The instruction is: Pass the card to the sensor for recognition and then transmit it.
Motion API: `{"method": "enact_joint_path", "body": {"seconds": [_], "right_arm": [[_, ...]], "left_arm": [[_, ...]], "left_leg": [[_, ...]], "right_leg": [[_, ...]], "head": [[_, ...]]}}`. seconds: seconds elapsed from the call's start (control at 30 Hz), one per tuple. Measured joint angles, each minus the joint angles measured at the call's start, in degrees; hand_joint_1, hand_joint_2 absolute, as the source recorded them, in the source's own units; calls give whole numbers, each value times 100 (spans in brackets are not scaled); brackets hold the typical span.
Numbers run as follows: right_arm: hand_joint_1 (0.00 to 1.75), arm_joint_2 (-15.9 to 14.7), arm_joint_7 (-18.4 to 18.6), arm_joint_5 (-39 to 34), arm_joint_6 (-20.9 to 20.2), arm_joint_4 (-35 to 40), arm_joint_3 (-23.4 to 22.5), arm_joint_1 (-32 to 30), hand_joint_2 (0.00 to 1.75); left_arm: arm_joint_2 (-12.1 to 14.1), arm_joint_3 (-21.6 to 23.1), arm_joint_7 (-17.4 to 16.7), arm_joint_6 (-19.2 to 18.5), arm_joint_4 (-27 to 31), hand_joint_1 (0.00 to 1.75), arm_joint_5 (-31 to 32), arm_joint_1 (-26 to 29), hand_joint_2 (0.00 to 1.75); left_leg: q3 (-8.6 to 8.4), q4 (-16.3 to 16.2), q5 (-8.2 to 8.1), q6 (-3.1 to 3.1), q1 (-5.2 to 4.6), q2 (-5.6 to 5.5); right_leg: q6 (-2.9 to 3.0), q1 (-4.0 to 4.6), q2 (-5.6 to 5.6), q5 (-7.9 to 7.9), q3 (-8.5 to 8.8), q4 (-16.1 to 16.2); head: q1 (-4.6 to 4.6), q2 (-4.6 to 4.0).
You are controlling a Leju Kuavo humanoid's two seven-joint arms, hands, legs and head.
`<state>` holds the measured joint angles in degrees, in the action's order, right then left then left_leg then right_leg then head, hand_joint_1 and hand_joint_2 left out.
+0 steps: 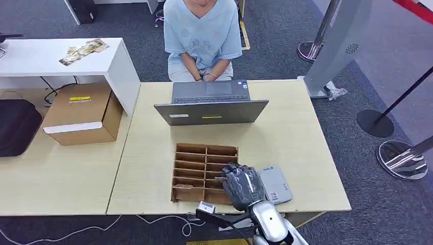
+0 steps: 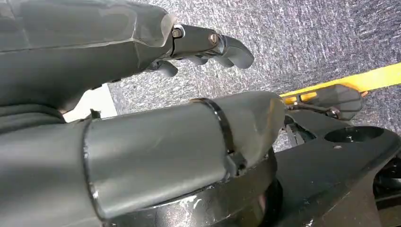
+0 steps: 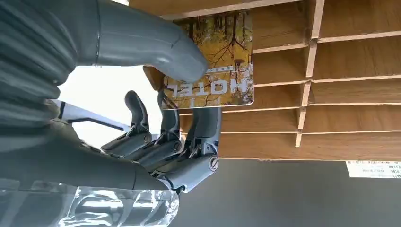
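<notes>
A wooden divided tray [image 1: 190, 171] sits near the front edge of the light table [image 1: 286, 148], its slots in two columns; most of them look bare wood from the head view. The right hand [image 1: 244, 187] hovers over the tray's near right corner, thumb and fingers pinching a card [image 3: 218, 61] printed with autumn trees and the word HOTEL, held just above the wooden dividers. Just beside the tray on its right lies the grey sensor [image 1: 274, 185], flat on the table. The left hand [image 2: 142, 94] hangs over grey carpet, fingers loosely apart and holding nothing. Behind the tray stands an open laptop [image 1: 211, 104], with a person [image 1: 202, 35] seated behind it
</notes>
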<state>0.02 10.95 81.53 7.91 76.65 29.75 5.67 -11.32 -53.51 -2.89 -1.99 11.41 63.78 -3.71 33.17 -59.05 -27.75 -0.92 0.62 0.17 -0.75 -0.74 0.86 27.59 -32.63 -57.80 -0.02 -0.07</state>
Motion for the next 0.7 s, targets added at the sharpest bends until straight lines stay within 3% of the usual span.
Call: {"method": "enact_joint_path", "body": {"seconds": [0.1, 0.17, 0.27, 0.3, 0.7], "right_arm": [[138, -2, -9, -4, 2, 0, 0, 0, 175], [155, 0, -15, -22, 11, 0, 0, 1, 175], [155, 0, -81, -118, 114, 0, 0, 6, 175], [171, -2, -115, -140, 183, 2, 0, 5, 175], [175, -2, -494, -289, 737, 197, 2, -41, 175]], "left_arm": [[-2, 0, 0, 0, 0, 0, 0, 0, 0], [-2, 0, 0, 2, 0, 0, 0, 0, 0], [0, 0, 0, 4, 0, 0, 0, 0, 0], [-2, 0, 0, 7, 0, 0, -2, 0, 0], [-2, 0, 2, 48, 0, 0, -2, -1, 0]], "left_leg": [[0, 0, 0, 0, 0, 0], [0, 0, 0, 0, 0, 0], [0, 0, 0, 0, 0, 0], [0, 0, 0, 0, 0, 0], [1, 0, 0, 0, 0, 0]], "right_leg": [[0, 0, 0, 0, 0, 0], [0, 0, 0, 0, 0, 0], [0, 0, 0, 0, 0, 0], [0, 0, 0, 0, 0, 0], [0, 0, -3, 0, -1, 0]], "head": [[0, 0], [0, 0], [0, 0], [0, 0], [0, 0]]}}
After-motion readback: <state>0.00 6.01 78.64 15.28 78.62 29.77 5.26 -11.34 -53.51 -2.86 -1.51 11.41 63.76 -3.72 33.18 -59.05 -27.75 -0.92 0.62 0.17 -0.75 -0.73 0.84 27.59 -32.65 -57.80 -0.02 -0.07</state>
